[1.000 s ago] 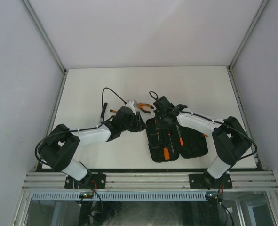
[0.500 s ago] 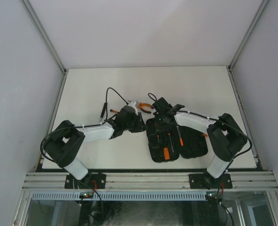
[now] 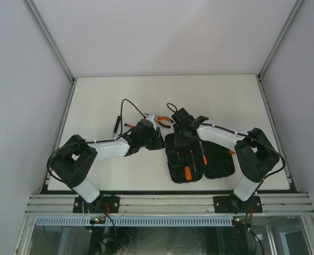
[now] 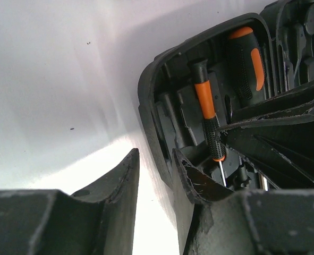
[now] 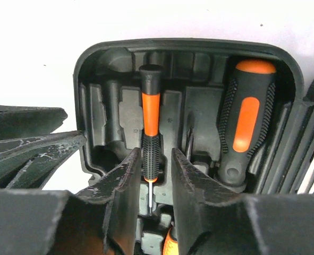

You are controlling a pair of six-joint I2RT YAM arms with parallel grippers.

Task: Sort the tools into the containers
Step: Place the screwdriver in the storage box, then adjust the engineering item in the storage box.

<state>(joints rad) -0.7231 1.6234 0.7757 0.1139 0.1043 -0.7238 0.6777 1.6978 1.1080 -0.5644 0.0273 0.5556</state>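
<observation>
Right wrist: right claw [image 5: 155, 159] has parted around thin screwdriver [image 5: 150, 114].

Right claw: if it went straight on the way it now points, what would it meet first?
Probably the thin screwdriver, lying in its slot of the tool case, between the fingers of the right claw. Behind it comes the case's moulded floor. Depth is unclear.

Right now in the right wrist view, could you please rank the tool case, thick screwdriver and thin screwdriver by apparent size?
1. tool case, largest, filling most of the view.
2. thick screwdriver.
3. thin screwdriver, about as long but far slimmer.
</observation>
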